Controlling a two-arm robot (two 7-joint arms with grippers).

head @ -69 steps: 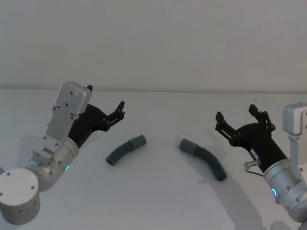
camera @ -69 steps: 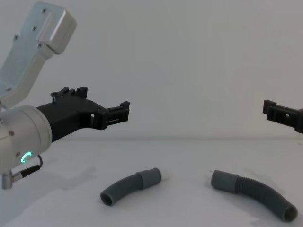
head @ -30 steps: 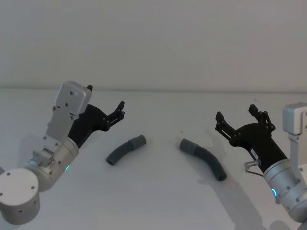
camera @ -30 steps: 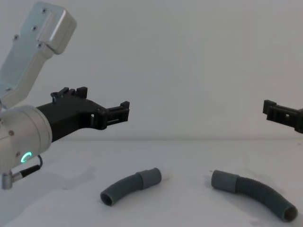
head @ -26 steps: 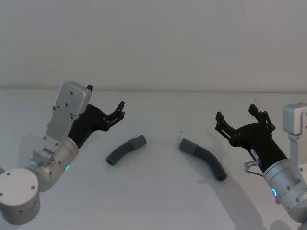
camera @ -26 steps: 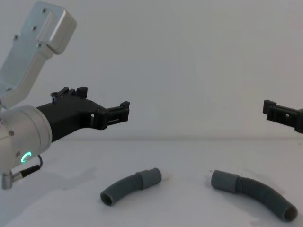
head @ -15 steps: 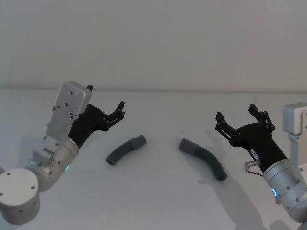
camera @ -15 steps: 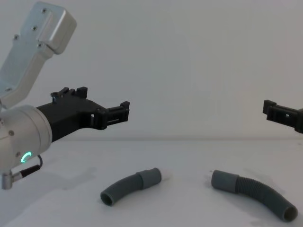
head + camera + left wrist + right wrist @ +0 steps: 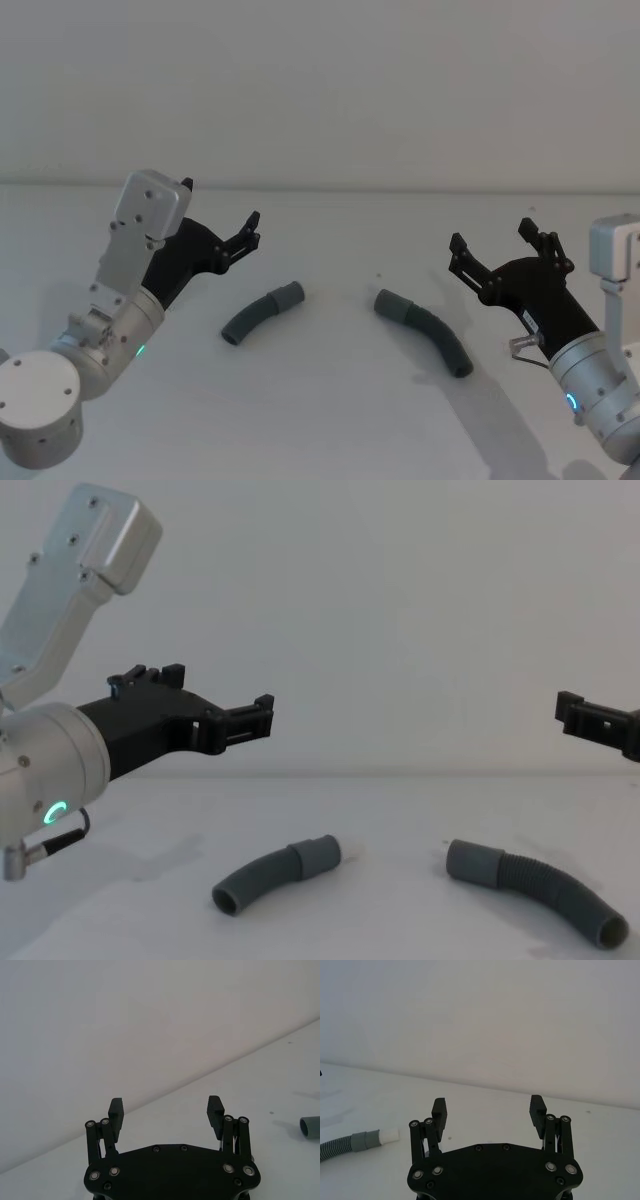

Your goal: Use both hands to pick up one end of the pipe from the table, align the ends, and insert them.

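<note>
Two dark grey corrugated pipe pieces lie apart on the white table [image 9: 320,420]. The short piece [image 9: 257,317] [image 9: 262,879] is at left, its cuff [image 9: 290,295] [image 9: 316,855] facing right; the right wrist view shows its pale tip [image 9: 389,1135]. The longer piece [image 9: 432,337] [image 9: 545,895] lies to the right, its cuff [image 9: 388,303] [image 9: 472,863] facing left. A grey cuff end [image 9: 311,1126] shows at the left wrist view's edge. My left gripper [image 9: 220,208] [image 9: 165,1105] [image 9: 215,692] hovers open, up and left of the short piece. Past the longer piece, my right gripper [image 9: 492,236] [image 9: 488,1104] [image 9: 590,718] hangs open. Both hold nothing.
A plain pale wall [image 9: 320,90] rises behind the table's far edge. A small dark speck [image 9: 378,277] sits on the table behind the two cuffs. Bare white table lies between the pieces and in front of them.
</note>
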